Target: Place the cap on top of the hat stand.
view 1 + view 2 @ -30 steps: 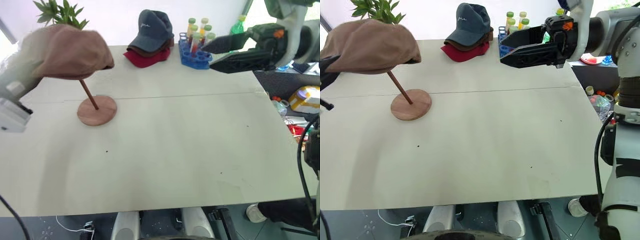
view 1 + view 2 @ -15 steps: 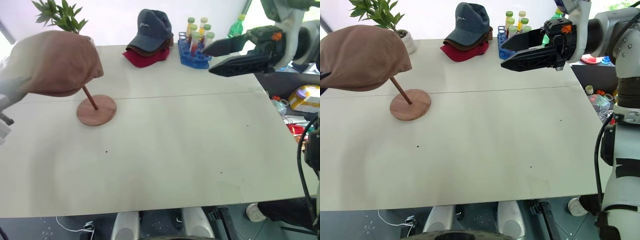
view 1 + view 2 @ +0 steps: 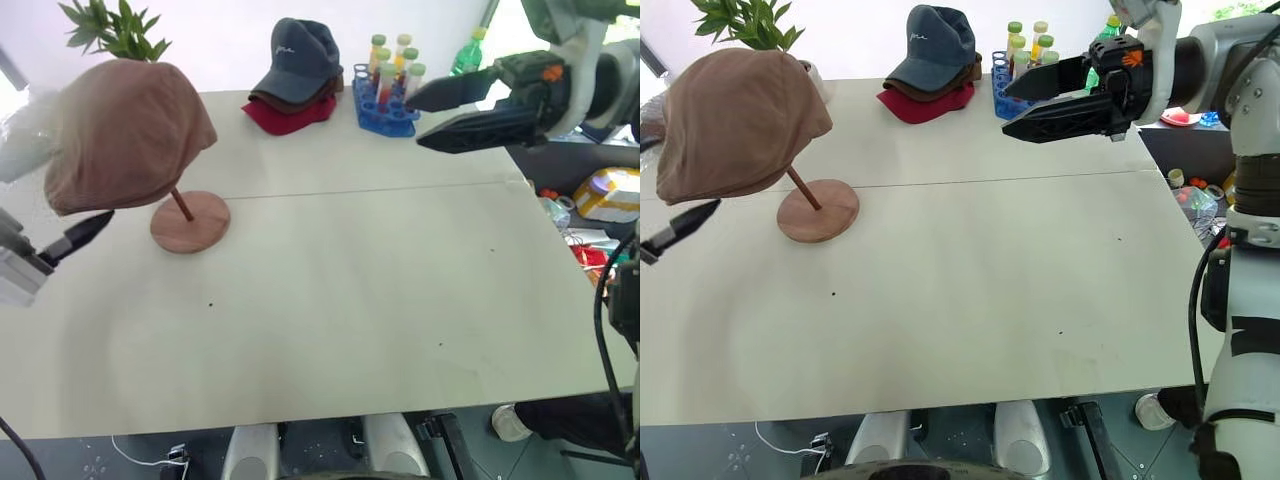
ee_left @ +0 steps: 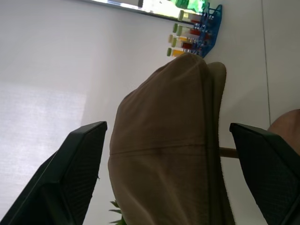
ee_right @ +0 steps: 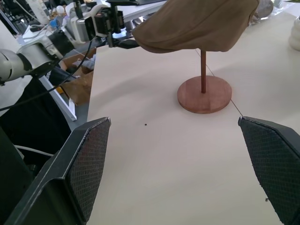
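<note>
Right eye view: cap (image 3: pixel 735 125) draped on stand (image 3: pixel 816 207), tilted. Soft, light fabric, slips easily; best pinched at brim edge. Left gripper (image 3: pixel 670 233) spread wide, just clear of cap. Right gripper (image 3: pixel 1055 98) likewise spread, empty, well apart.

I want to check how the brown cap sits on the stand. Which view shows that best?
The right wrist view: the cap drapes over the hat stand, with rod and base in plain sight. Both eye views show it from above, tilted, the stand's top hidden. The left wrist view shows mostly the cap between the open left claw.
</note>
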